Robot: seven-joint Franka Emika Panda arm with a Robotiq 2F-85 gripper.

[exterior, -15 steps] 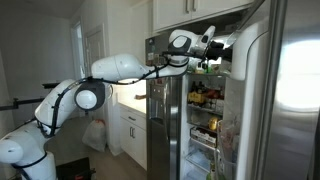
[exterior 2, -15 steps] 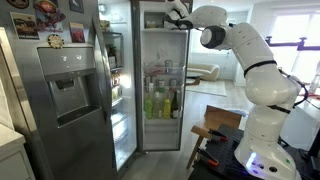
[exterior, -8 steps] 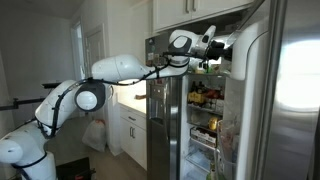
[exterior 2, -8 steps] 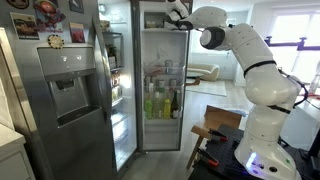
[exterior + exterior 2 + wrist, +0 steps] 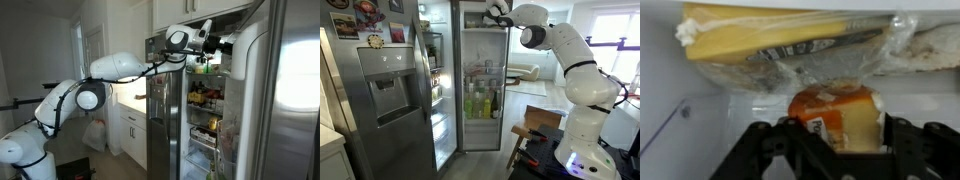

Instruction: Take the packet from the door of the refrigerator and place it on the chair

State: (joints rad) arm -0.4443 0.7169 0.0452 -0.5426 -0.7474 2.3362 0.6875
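Note:
An orange and yellow packet with a white label sits between my gripper's two black fingers, which press on its left and right sides. A bigger yellow packet in clear wrap lies just above it against the white lining. In both exterior views the gripper is up at the top of the open refrigerator, beside the tall steel door with its white lining. A wooden-seated chair stands on the floor by the robot base.
The narrower steel door with stickers and a dispenser stands close to the camera. Lit shelves of bottles and food fill the refrigerator. White cabinets hang above it. A white bag sits on the floor by the counter.
The gripper and wrist have risen a little at the top of the refrigerator. The rest of the arm has barely moved.

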